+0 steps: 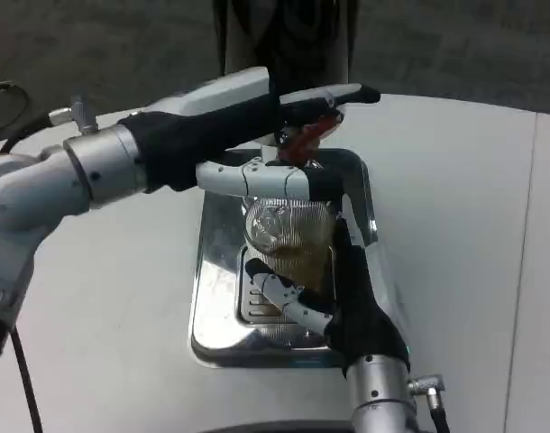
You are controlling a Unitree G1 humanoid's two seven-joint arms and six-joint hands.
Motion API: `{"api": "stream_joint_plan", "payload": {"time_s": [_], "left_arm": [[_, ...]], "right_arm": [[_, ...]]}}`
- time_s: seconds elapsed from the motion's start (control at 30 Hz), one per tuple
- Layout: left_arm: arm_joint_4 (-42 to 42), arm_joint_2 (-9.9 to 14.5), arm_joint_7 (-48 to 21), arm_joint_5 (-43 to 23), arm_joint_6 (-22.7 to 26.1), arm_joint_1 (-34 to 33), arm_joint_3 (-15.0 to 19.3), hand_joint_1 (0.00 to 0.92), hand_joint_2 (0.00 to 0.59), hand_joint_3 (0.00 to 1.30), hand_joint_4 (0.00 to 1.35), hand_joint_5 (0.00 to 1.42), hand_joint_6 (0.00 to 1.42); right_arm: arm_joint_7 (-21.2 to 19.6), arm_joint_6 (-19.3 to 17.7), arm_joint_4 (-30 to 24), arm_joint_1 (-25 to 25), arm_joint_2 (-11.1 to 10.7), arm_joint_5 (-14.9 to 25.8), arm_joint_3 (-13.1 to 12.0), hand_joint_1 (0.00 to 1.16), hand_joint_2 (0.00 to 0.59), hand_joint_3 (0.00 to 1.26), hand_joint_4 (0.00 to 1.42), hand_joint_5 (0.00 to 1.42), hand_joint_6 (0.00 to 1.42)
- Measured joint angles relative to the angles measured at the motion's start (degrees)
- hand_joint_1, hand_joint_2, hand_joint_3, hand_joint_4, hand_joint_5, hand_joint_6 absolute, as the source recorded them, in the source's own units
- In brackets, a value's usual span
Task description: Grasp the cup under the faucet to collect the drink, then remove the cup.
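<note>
head view: right hand (334, 293) wraps the cup (288, 236) over the tray (212, 334); left hand (293, 113) presses the red faucet lever (304, 140). keep the cup upright and centred, grip steady till flow stops.

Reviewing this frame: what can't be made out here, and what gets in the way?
- Faucet spout and whether drink is flowing: head view, covered by the left hand on the red tap lever.
- Fill level in the cup: ribbed wall blurs it; amber liquid shows, its surface does not.
- Right hand grip on the cup's far side: hidden by the cup.
- Dispenser top: cut off by the upper edge.
- Drip tray grate: partly hidden by the right hand.
</note>
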Motion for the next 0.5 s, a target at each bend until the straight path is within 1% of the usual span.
{"api": "stream_joint_plan", "payload": {"time_s": [0.3, 0.5], "left_arm": [[-0.08, 0.18, 0.01, 0.35, -0.16, -0.01, 0.00, 0.000, 0.096, 0.08, 0.00, 0.10, 0.07], [-0.33, 0.34, 0.21, 1.00, -0.68, -0.03, -0.22, 0.000, 0.098, 0.08, 0.00, 0.10, 0.07]], "right_arm": [[-1.31, 0.60, 0.58, -0.48, 0.26, 0.02, 0.50, 0.73, 0.233, 0.00, 0.00, 0.00, 0.06], [-3.18, 1.01, 1.20, -0.60, 0.30, -0.11, 1.40, 0.72, 0.241, 0.00, 0.01, 0.00, 0.06]]}}
